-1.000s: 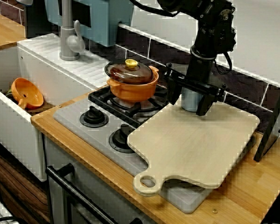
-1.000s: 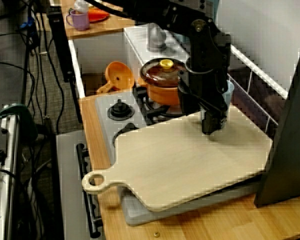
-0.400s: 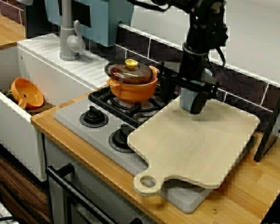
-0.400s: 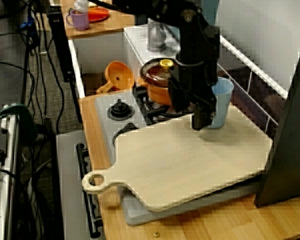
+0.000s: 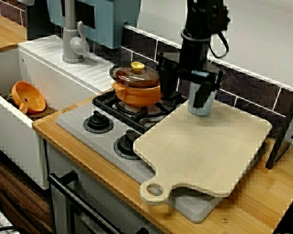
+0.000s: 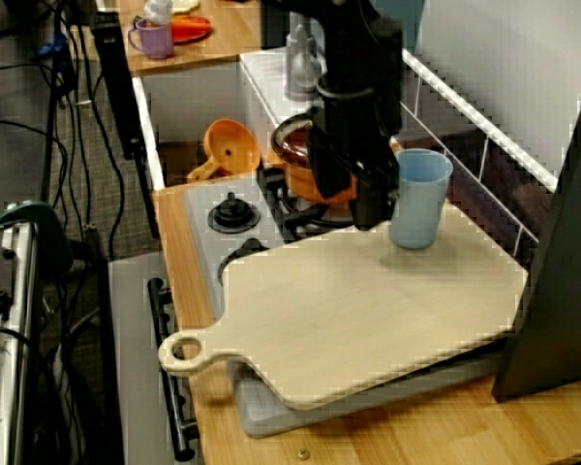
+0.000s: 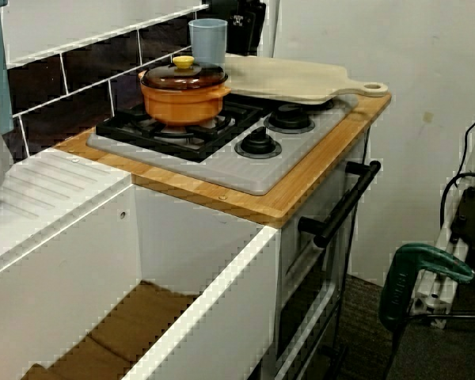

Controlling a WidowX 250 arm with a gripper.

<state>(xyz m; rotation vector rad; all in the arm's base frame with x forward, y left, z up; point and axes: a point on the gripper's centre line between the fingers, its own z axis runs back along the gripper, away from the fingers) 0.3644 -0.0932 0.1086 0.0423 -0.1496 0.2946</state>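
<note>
A light blue cup [image 5: 203, 101] stands upright at the far edge of the pale wooden cutting board [image 5: 205, 146], also visible in the side view as the cup [image 6: 418, 199] on the board [image 6: 368, 310]. My black gripper [image 5: 184, 91] hangs open and empty just left of the cup, above the gap between it and the orange pot [image 5: 138, 84]. In the side view the gripper [image 6: 347, 194] stands in front of the pot [image 6: 300, 145], clear of the cup. The view from the sink end shows the cup [image 7: 208, 39], the pot and part of the gripper behind the cup.
The board lies over the right half of a grey hob [image 5: 102, 122] with two knobs. A white sink [image 5: 19, 112] holding an orange funnel-like bowl [image 5: 28, 97] is to the left, with a grey tap [image 5: 73, 39] behind. A black stand [image 5: 285, 126] leans at the right.
My gripper, which straddled the blue cup a second ago, has risen and shifted left toward the pot. The cup stays standing on the board.
</note>
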